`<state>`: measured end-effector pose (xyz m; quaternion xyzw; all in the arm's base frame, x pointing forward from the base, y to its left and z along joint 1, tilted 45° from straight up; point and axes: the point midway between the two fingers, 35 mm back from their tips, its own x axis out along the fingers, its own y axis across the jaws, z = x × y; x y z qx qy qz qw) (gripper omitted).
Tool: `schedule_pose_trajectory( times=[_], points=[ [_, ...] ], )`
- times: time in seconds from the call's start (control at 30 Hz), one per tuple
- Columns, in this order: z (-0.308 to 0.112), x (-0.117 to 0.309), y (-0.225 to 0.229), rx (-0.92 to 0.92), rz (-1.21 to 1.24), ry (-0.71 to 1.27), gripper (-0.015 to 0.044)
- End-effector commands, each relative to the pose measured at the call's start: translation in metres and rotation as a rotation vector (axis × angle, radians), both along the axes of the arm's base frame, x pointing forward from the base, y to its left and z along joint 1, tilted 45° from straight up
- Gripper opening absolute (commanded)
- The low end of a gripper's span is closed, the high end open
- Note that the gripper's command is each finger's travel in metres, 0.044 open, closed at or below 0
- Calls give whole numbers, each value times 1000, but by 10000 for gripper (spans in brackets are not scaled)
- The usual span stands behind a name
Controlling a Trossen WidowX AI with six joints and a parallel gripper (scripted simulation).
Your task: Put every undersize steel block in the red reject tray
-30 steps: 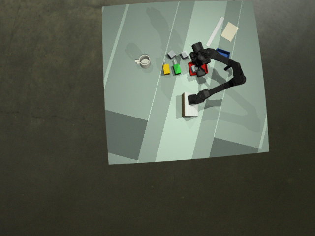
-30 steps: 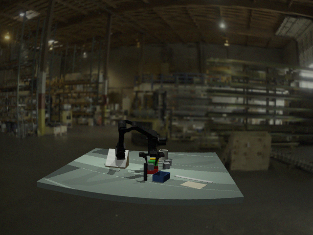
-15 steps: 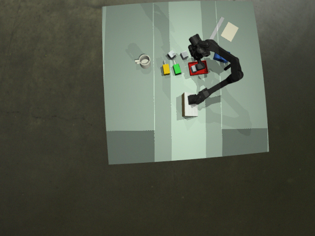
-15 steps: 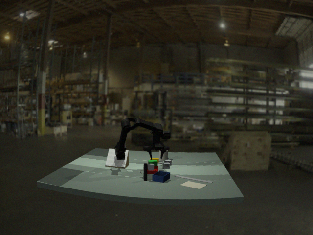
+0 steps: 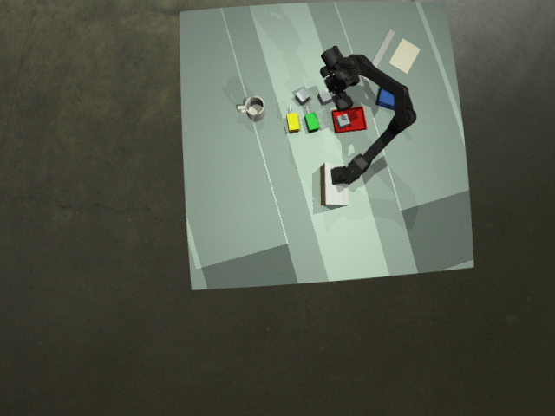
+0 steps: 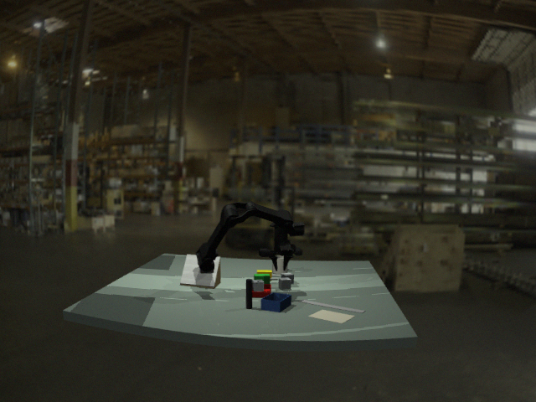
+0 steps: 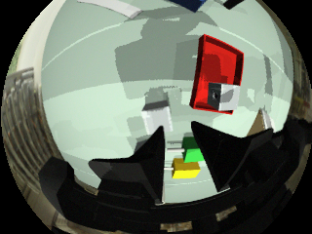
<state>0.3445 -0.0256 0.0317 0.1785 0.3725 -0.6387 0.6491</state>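
Gripper fingers [image 5: 336, 85] [image 6: 280, 262] hang partway open above the counter [image 5: 224, 178] [image 6: 172, 320] [image 7: 88, 107], with nothing between them. Near them sits a plain grey steel block [image 5: 324, 96] [image 6: 284, 283] [image 7: 157, 117]. Another [image 5: 342, 120] [image 6: 258, 286] [image 7: 229, 97], a dark round bore in one face, rests in the red tray [image 5: 364, 120] [image 6: 261, 296] [image 7: 196, 88]. Just beside the yellow gauge [image 5: 293, 122] [image 6: 264, 271] [image 7: 185, 170], the bright green one [image 5: 311, 121] [image 6: 261, 277] [image 7: 193, 151] lies with its pale pin sticking out.

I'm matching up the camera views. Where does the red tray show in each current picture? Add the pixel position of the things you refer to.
Top: right of the green gauge [image 5: 311, 122] [image 6: 261, 277] [image 7: 193, 150].
Exterior: behind the blue bin [image 5: 385, 99] [image 6: 275, 303], partly hidden.
Wrist: upper right.
Shared landmark: green gauge.
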Motion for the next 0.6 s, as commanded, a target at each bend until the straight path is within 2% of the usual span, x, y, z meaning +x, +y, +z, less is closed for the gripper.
schedule_pose_trajectory(
  times=[0.0,0.1,0.47,0.57],
  points=[
    [2,0,0,0,-1,-9,62],
    [2,0,0,0,-1,-9,0],
    [2,0,0,1,-2,-8,0],
    [1,0,0,1,0,-4,79]
  ],
)
